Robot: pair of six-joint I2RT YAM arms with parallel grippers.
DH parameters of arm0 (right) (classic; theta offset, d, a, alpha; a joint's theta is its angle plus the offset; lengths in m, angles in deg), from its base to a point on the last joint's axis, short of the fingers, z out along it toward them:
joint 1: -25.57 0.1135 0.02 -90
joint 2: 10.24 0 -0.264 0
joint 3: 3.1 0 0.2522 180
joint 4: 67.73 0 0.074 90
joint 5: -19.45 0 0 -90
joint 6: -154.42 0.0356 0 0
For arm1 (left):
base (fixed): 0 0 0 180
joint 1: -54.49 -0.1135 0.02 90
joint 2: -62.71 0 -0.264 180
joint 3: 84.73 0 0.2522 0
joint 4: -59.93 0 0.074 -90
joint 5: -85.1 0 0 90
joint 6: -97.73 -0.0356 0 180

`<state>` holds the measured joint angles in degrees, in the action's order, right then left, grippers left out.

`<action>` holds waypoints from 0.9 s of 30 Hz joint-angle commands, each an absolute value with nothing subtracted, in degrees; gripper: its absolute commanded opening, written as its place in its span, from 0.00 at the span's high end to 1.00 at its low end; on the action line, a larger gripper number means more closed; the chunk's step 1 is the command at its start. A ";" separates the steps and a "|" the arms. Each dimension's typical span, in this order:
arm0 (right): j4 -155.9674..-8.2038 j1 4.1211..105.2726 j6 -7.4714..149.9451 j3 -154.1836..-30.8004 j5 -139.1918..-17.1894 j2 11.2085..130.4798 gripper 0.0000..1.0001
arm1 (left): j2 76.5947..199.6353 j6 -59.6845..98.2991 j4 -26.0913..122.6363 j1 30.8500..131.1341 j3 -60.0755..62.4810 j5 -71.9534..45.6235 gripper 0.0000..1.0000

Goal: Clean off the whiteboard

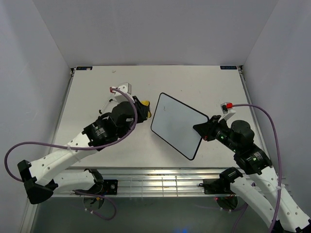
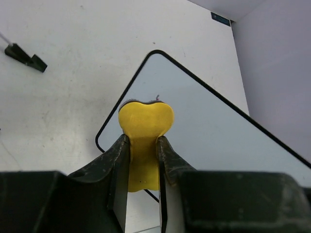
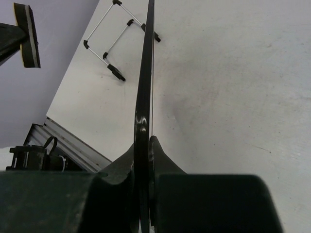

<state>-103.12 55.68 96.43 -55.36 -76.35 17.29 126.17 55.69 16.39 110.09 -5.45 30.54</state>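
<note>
The right fingers [image 3: 161, 154] are clenched on the whiteboard's [image 1: 177, 124] right corner, steadying it above the desk [image 1: 97, 92]. The left fingers [image 2: 115, 158] grasp a yellow eraser [image 2: 146, 124], poised at the whiteboard's left corner and just short of a faint mark [image 2: 157, 97] on its face. The step looks like the wiping pass. To do it well, set the eraser's felt flat on the whiteboard, press lightly, and sweep across in overlapping strokes. The right grip needs to resist that push so the whiteboard doesn't pivot.
</note>
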 commanded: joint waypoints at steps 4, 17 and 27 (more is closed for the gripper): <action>-90.81 55.80 98.17 -61.15 -87.31 17.63 0.92 | 119.59 33.14 23.74 110.13 -5.57 17.52 1.00; -90.72 55.80 104.58 -65.38 -99.20 14.11 0.92 | 114.91 29.52 38.52 110.13 -13.83 6.69 1.00; -91.16 55.80 107.57 -67.57 -101.75 12.00 0.92 | 113.08 33.22 39.57 110.48 -18.93 23.57 1.00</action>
